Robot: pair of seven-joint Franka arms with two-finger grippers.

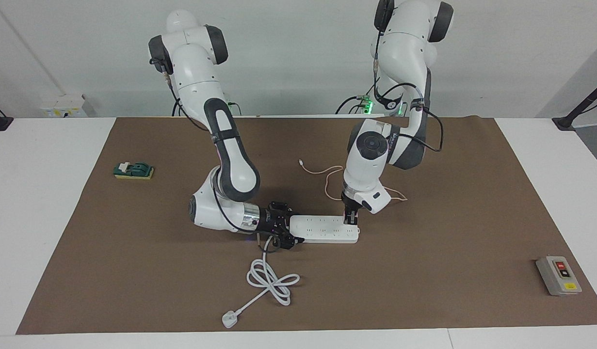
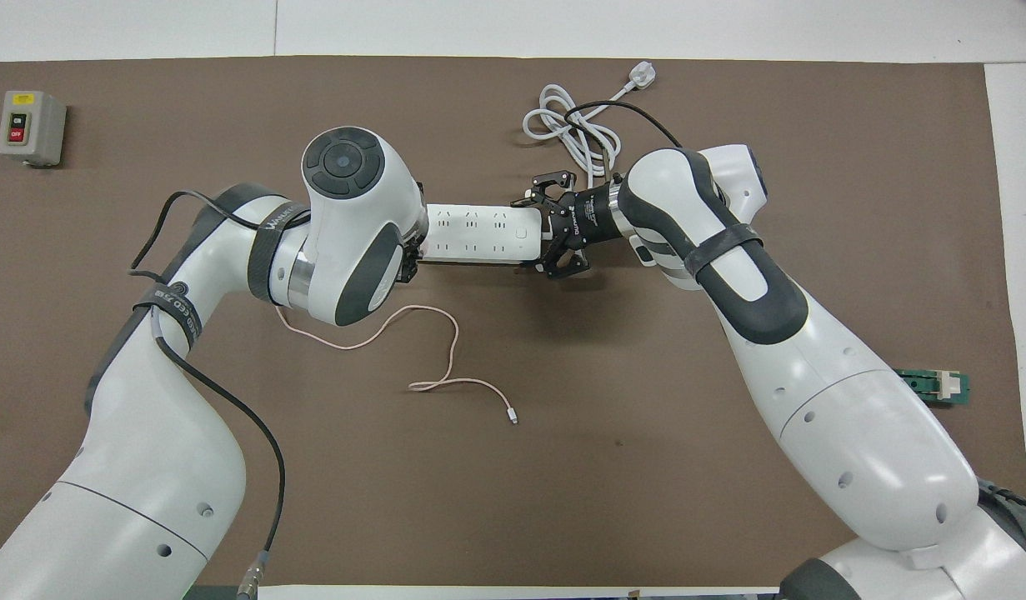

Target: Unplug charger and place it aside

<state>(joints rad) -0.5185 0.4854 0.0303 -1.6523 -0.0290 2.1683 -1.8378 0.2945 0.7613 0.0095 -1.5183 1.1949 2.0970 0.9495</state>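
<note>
The white power strip (image 1: 322, 228) lies mid-mat; it also shows in the overhead view (image 2: 479, 233). My left gripper (image 1: 351, 220) points straight down onto the strip's end toward the left arm and is shut on the charger, whose cube is hidden between the fingers. The charger's thin pink cable (image 1: 322, 170) trails loosely over the mat nearer the robots (image 2: 455, 342). My right gripper (image 1: 284, 231) lies low and level, its fingers clamped across the strip's other end (image 2: 550, 233).
The strip's thick white cord (image 1: 271, 278) lies coiled farther from the robots, ending in a white plug (image 1: 229, 320). A grey switch box (image 1: 558, 275) sits toward the left arm's end. A green block (image 1: 133, 170) sits toward the right arm's end.
</note>
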